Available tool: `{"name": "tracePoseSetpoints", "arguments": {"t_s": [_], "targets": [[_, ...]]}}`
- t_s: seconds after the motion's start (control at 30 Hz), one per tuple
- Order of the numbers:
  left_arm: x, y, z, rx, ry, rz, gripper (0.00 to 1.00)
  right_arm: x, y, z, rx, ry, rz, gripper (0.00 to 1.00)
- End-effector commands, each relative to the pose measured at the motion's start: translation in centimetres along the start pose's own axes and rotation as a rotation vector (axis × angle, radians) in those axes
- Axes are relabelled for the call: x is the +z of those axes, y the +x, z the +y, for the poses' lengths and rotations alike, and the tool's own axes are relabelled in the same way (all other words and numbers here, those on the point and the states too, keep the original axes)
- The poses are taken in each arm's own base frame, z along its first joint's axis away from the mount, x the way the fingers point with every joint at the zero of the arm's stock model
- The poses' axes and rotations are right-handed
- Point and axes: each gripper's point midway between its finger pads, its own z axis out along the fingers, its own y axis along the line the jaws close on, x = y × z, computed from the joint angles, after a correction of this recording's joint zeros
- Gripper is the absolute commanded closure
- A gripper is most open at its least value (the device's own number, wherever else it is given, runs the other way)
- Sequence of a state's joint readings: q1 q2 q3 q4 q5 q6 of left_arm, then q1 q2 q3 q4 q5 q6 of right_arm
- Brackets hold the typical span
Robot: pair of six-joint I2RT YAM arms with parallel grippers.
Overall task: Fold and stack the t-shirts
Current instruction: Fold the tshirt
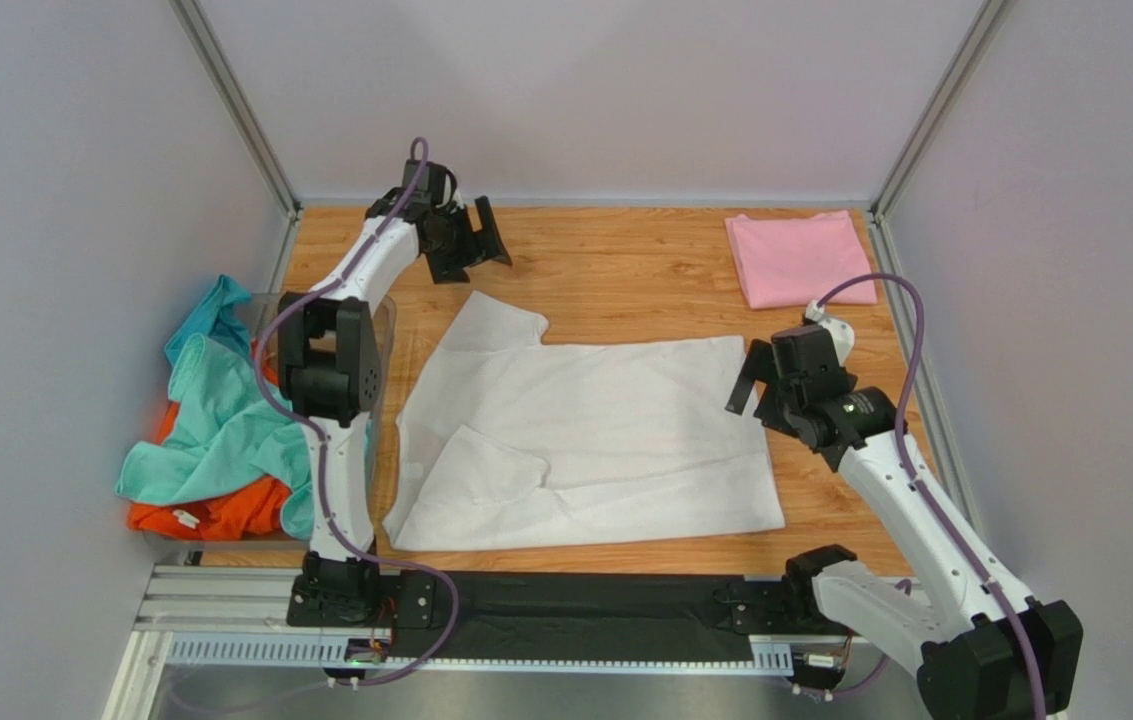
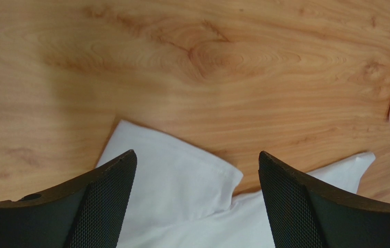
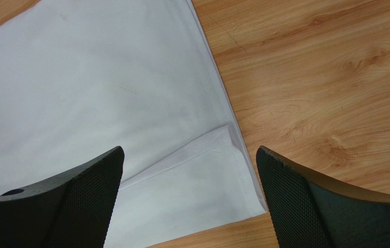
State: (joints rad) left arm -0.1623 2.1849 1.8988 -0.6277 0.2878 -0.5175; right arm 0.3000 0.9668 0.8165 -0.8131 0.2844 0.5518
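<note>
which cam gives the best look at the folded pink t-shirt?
Top external: the whole folded pink t-shirt is visible, lying flat at the far right corner of the table. Left wrist catches only a sliver of it at the frame's right edge. Right wrist shows none of it.

1. The spread-out shirt (image 1: 587,443) lies flat in the middle of the tabletop (image 1: 632,278), reaching toward its near edge
2. The folded shirt (image 1: 798,255) lies in the far right corner, a little apart from the spread-out shirt
3. The bin (image 1: 386,323) stands at the tabletop's left edge, just left of the spread-out shirt
4. The heap of shirts (image 1: 219,435) lies partly in the bin and hangs out over its left side
5. The left arm's fingers (image 2: 98,212) hang above the tabletop just behind the spread-out shirt's far left sleeve
6. The right arm's fingers (image 3: 88,201) hang above the spread-out shirt's right edge
</note>
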Motion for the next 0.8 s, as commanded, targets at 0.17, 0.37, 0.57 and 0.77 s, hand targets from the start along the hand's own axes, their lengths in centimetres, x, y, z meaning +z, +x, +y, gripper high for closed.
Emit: {"name": "tracePoseSetpoints", "arguments": {"t_s": [0.17, 0.37, 0.57, 0.77], "targets": [[2.8, -1.2, 3.3, 0.046, -0.125, 0.016, 0.07, 1.1, 0.1, 0.3, -0.036, -0.009, 0.001, 0.00], [4.1, 0.5, 5.2, 0.070, -0.173, 0.073, 0.12, 1.3, 0.2, 0.3, -0.040, 0.000, 0.007, 0.00], [4.9, 1.2, 6.7, 0.076, -0.228, 0.092, 0.20, 1.3, 0.4, 0.2, -0.042, -0.001, 0.011, 0.00], [5.2, 1.5, 7.3, 0.096, -0.257, 0.101, 0.32, 1.3, 0.5, -0.1, -0.043, 0.005, 0.007, 0.00]]}}
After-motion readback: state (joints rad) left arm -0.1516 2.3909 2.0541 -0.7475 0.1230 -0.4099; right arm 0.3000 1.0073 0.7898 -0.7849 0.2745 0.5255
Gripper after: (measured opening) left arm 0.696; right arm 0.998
